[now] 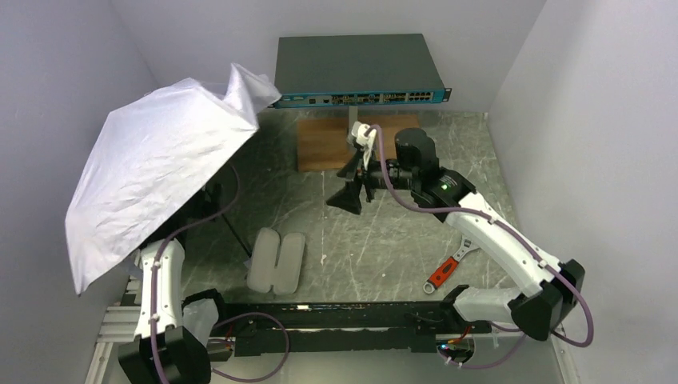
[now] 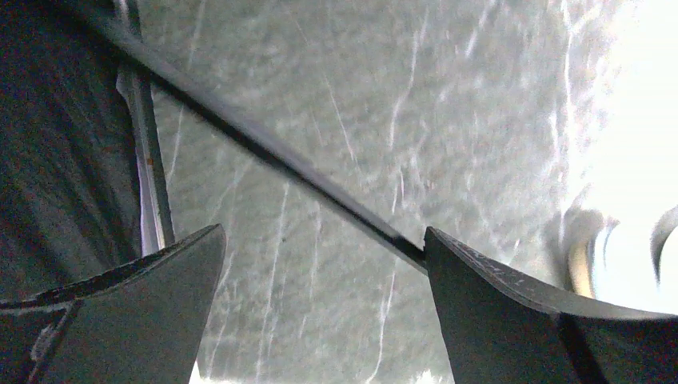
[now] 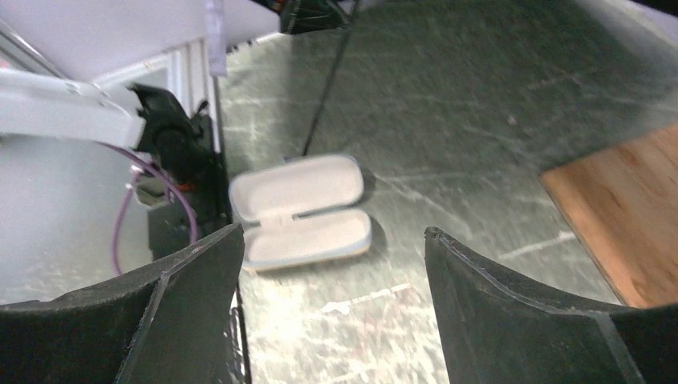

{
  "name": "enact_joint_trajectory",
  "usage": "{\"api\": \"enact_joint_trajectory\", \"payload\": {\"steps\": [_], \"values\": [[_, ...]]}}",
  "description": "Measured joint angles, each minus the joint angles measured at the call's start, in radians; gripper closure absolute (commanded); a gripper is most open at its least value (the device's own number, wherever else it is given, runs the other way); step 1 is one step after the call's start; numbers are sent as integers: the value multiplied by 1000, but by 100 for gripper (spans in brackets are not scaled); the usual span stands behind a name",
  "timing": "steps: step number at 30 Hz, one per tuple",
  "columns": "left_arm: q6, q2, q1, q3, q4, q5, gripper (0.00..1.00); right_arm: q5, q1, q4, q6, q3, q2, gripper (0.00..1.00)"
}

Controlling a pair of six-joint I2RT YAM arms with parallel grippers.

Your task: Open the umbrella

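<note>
the counter point(image 1: 384, 240) is grey-green and veined, and it fills the ground under both of your pincers.

the umbrella point(image 1: 160, 160) is open. its crinkly silver-white canopy spreads over your left arm on the left of the counter, tilted down toward the near-left. in the top view it hides your left pincer point(image 2: 322, 232) in part. the left wrist view shows that pincer: its fingers stand wide apart, and the thin black shaft point(image 2: 264, 148) runs on a slant between them. the shaft meets the inner edge of the finger on the right of that view, and the other finger is clear of it. the black inside of the canopy shows to the left of the pincer there. the far right of that view is washed out too bright to read.

beyond your right pincer point(image 3: 334, 232), against the back wall, sits a dark network switch point(image 1: 360, 68). a wooden board point(image 1: 320, 144) lies between that switch and the pincer. the right pincer hangs over bare counter, spread wide, with nothing between its fingers.

the right wrist view shows a cream clamshell case point(image 3: 300, 212) lying open, well ahead of that pincer, with its pale lining facing up. in the top view the same case reads only as two pale ovals, on the left arm's side of that pincer.

on the near side of the right pincer, beside its forearm, lies a small red-handled tool point(image 1: 444, 270), seen only from the top.
</note>
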Motion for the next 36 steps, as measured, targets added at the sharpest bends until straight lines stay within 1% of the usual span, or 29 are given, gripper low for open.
{"api": "enact_joint_trajectory", "payload": {"steps": [3,5,8,11,15,18,22,25,28,31,36], "values": [[92,-53,-40,-56,-46,-48,0,36,-8,-60,-55,-63,-58,12],[159,-95,-81,-83,-85,-106,0,68,-22,-92,-89,-113,-99,12],[248,-117,-144,-90,-153,-187,0,116,-51,-146,-128,-185,-166,11],[311,-101,-179,-73,-238,-224,0,166,-84,-179,-156,-248,-241,10],[321,-87,-181,-42,-332,-278,0,236,-125,-216,-182,-321,-358,9],[319,-127,-182,-15,-377,-303,0,277,-154,-225,-188,-363,-436,9],[327,-212,-182,25,-391,-339,0,321,-233,-238,-199,-407,-531,9],[343,-249,-182,29,-384,-383,0,351,-265,-245,-215,-427,-580,8],[366,-266,-182,22,-374,-422,0,373,-278,-256,-233,-447,-628,8],[386,-294,-182,9,-377,-428,0,390,-291,-278,-247,-452,-667,8],[420,-431,-182,-76,-392,-444,0,402,-309,-295,-277,-457,-716,7]]}}
